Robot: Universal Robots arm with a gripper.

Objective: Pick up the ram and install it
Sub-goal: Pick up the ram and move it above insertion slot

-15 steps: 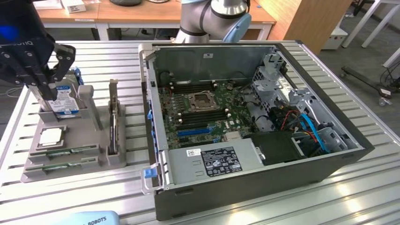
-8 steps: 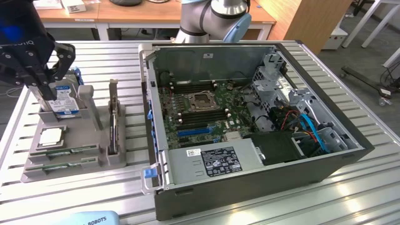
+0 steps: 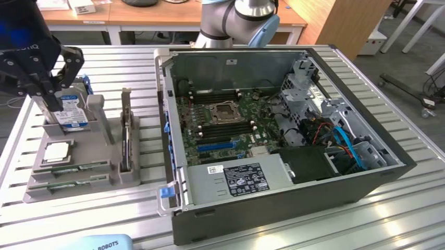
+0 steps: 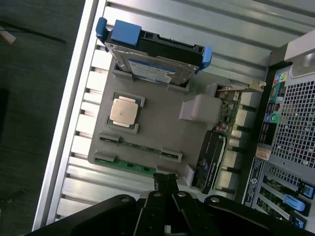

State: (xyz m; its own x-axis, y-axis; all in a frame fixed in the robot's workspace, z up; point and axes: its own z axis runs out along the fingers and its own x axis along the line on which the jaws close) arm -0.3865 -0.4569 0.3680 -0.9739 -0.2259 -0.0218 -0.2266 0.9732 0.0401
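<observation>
gripper (image 4: 166,181): black fingers pressed together, nothing between them, hanging above the grey fixture (image 3: 104,179)

In the exterior view the gripper (image 3: 43,96) sits at that view's left, in front of the hard drive (image 3: 70,112), which is a metal slab with a pale label and blue side rails, standing on edge in the fixture

the ram (image 4: 140,147): thin green board stick with small black chips, lying edge-up in a slot of the fixture, not touched. A second stick (image 4: 125,164) lies parallel just beside it. The same pair shows in the exterior view, the ram (image 3: 73,168) near the fixture's front edge

processor (image 4: 123,112): square, matte silver lid, flat in its pocket next to the sticks

expansion card (image 3: 125,135): dark, upright, thin

table (image 3: 83,224): ribbed aluminium slats

The exterior view gives the open PC case (image 3: 278,208) from above, with the green motherboard (image 3: 230,130) inside. The wrist view gives the case's rear panel (image 4: 290,123), a perforated metal grille
</observation>
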